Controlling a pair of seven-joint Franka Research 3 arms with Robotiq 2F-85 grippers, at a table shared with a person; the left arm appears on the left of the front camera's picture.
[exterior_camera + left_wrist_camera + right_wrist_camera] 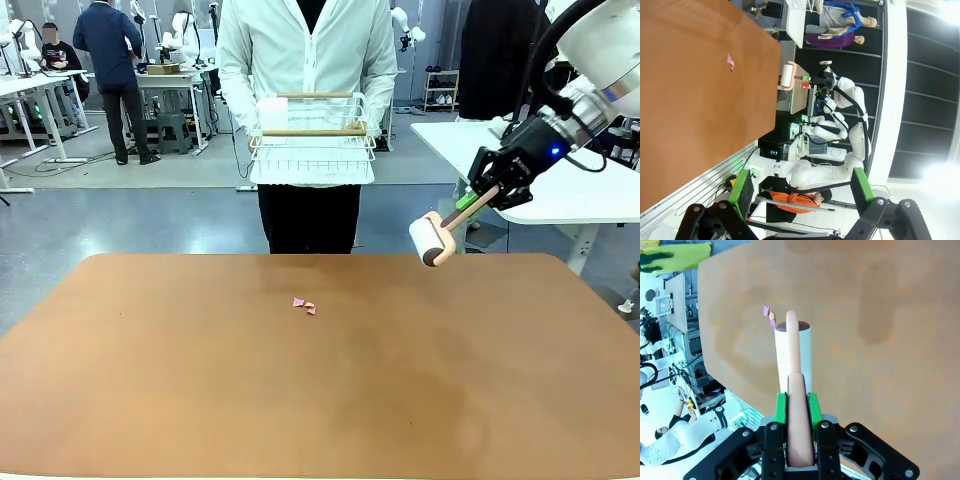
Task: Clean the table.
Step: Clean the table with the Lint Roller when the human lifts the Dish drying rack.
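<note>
Across the lower half of the front view spreads the table (200, 400), reddish-brown and matte with rounded corners, its far edge toward a person. Near the table's middle, a little toward that far edge, lie a few small pink scraps (304, 305), bunched close together and too small to count with confidence. The rest of the top around them is bare, with a faintly darker patch toward the table's right side. Above the table's far edge, toward its right end, a roller (432, 240) hangs in the air clear of the top. Its white drum sits in a peach frame, and the peach handle slants up and away from the table. The right gripper (488, 196) has that handle clamped between its green pads. Its wrist view shows the jaws closed snugly on the handle, with the drum pointing out over the table toward the scraps. The left gripper (802, 190) is off the table's near side, and its two green-padded fingers stand wide apart with nothing between them. Its view takes in the table, the scraps and the roller beyond. Past the table's far edge stands the person (305, 60) in a white jacket, holding a white wire rack (312, 150) at waist height. Beyond the table's far right corner sits a white table (560, 190).
</note>
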